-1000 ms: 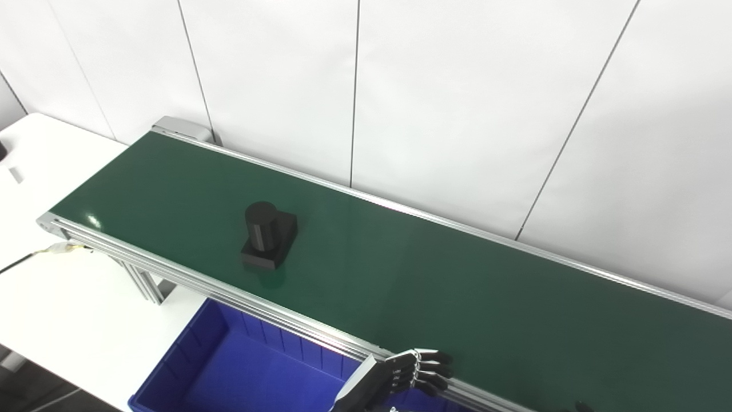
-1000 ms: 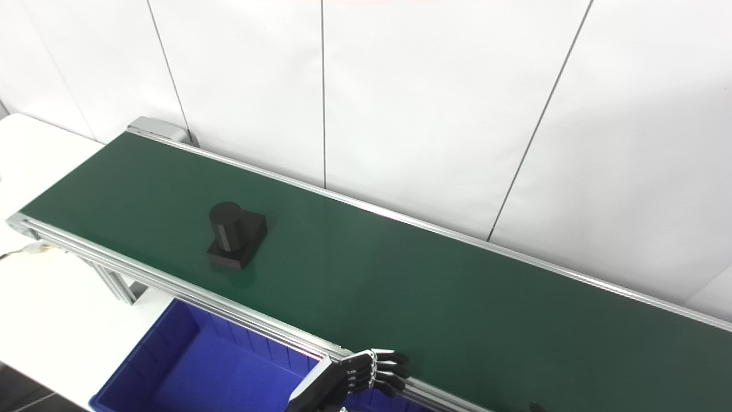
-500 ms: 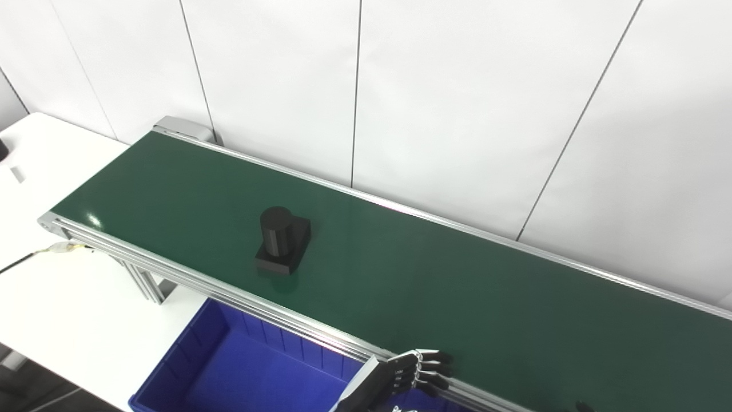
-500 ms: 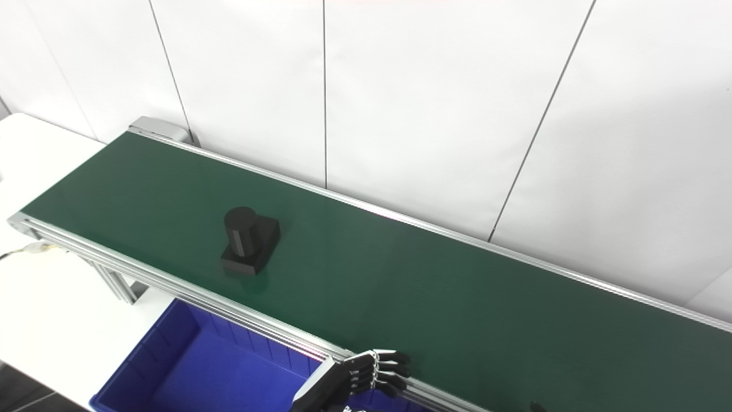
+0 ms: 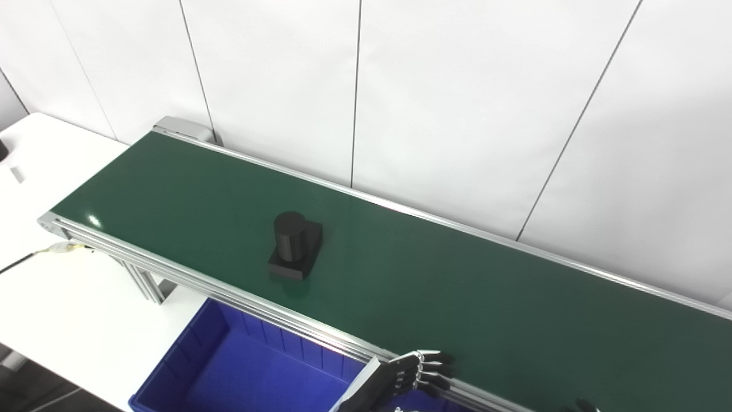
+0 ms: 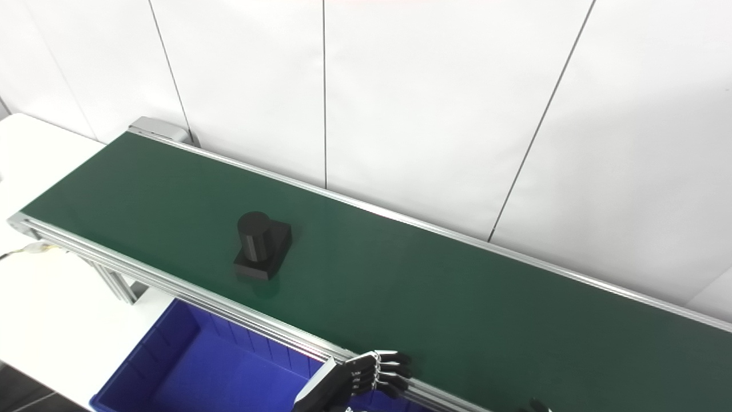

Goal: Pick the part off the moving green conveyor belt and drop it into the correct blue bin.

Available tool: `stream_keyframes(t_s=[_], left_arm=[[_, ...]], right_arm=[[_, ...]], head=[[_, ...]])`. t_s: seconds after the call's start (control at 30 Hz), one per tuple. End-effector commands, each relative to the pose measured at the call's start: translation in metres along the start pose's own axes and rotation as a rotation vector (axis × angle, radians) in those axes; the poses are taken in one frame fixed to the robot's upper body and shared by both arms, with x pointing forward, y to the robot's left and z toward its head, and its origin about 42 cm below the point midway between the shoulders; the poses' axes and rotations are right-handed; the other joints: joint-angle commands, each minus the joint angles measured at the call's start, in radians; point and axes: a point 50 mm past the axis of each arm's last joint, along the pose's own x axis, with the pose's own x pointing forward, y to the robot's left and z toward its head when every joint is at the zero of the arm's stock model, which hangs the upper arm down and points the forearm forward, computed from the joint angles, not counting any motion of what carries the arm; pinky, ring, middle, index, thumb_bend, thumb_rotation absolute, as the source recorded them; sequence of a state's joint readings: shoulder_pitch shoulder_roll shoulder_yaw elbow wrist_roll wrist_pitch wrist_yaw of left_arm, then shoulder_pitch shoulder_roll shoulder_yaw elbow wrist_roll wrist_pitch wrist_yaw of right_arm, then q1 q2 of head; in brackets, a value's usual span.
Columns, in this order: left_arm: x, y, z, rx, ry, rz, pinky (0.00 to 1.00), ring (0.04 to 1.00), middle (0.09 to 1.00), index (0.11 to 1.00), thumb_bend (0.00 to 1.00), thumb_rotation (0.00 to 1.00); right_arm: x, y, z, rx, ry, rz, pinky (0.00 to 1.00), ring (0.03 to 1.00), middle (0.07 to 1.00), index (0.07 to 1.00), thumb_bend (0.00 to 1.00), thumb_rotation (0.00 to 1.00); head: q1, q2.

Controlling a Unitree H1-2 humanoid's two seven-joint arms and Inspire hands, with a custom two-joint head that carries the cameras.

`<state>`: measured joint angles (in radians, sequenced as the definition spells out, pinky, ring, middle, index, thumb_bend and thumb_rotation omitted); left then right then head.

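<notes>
Black fingers of the left hand (image 5: 414, 375) are seen spread apart and holding nothing, resting at the near aluminium rail (image 5: 240, 297) of the conveyor, just above the far rim of the blue bin (image 5: 189, 366). Of the right hand (image 5: 583, 405) only a dark tip is caught at the bottom edge; whether it is apart or together cannot be told.

The part (image 5: 295, 246), a black cylinder standing upright on a square base, is noted on the green belt (image 5: 457, 297), well to the left of the left hand and closer to the near rail than to the far one. It is untouched.

Risks, as judged:
- Timing. The belt is said to be moving; a late or early closure would let the part slip by or be struck on its side.
- Toppling. A glancing touch high on the cylinder could tip it over.
- Grip. A smooth round body may slide between the fingers if pinched off-centre.
- Release. Only one bin is in view; the correct one cannot be confirmed.
</notes>
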<state>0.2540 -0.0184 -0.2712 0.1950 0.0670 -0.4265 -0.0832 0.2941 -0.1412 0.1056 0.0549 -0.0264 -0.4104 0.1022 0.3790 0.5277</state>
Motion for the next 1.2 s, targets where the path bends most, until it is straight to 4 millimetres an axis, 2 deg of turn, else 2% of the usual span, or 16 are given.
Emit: stream_keyframes(t_s=[0.0,0.3,0.47,0.67,0.9,0.97,1.13,1.17], left_arm=[[0.005,-0.002,0.010,-0.001,-0.072,0.005,0.64,0.693,0.748,0.786,0.79,0.58],[0.003,0.002,0.010,-0.004,-0.070,0.006,0.64,0.693,0.743,0.788,0.78,0.60],[0.003,0.004,0.009,-0.011,-0.069,0.008,0.64,0.689,0.739,0.787,0.77,0.59],[0.004,0.008,0.007,-0.011,-0.064,0.014,0.63,0.689,0.742,0.788,0.78,0.59],[0.004,0.012,0.005,-0.021,-0.056,0.020,0.64,0.692,0.743,0.786,0.79,0.59],[0.004,0.014,0.004,-0.019,-0.054,0.020,0.64,0.693,0.744,0.787,0.78,0.58],[0.002,0.019,0.003,-0.020,-0.051,0.020,0.65,0.697,0.747,0.792,0.78,0.58],[0.002,0.020,0.003,-0.022,-0.050,0.019,0.64,0.697,0.747,0.794,0.78,0.59]], right_arm=[[0.003,0.000,0.016,-0.014,-0.103,-0.011,0.65,0.743,0.793,0.868,0.61,0.93],[0.006,0.001,0.034,-0.010,-0.170,-0.010,0.65,0.744,0.790,0.860,0.62,0.90],[0.017,0.001,0.060,-0.012,-0.274,-0.021,0.64,0.736,0.783,0.844,0.62,0.88],[0.036,-0.003,0.095,-0.040,-0.401,0.001,0.66,0.751,0.804,0.851,0.55,0.89],[0.063,-0.001,0.130,-0.092,-0.480,0.026,0.67,0.763,0.804,0.851,0.59,0.91],[0.072,0.001,0.138,-0.101,-0.489,0.030,0.68,0.764,0.804,0.849,0.60,0.89],[0.095,0.007,0.155,-0.135,-0.515,0.051,0.67,0.759,0.803,0.839,0.56,0.78],[0.098,0.008,0.159,-0.148,-0.520,0.054,0.66,0.754,0.799,0.835,0.55,0.73]], head=[[-0.010,0.003],[-0.034,0.005],[-0.057,0.005],[-0.087,0.002],[-0.118,0.001],[-0.132,0.002],[-0.171,0.008],[-0.171,0.008]])
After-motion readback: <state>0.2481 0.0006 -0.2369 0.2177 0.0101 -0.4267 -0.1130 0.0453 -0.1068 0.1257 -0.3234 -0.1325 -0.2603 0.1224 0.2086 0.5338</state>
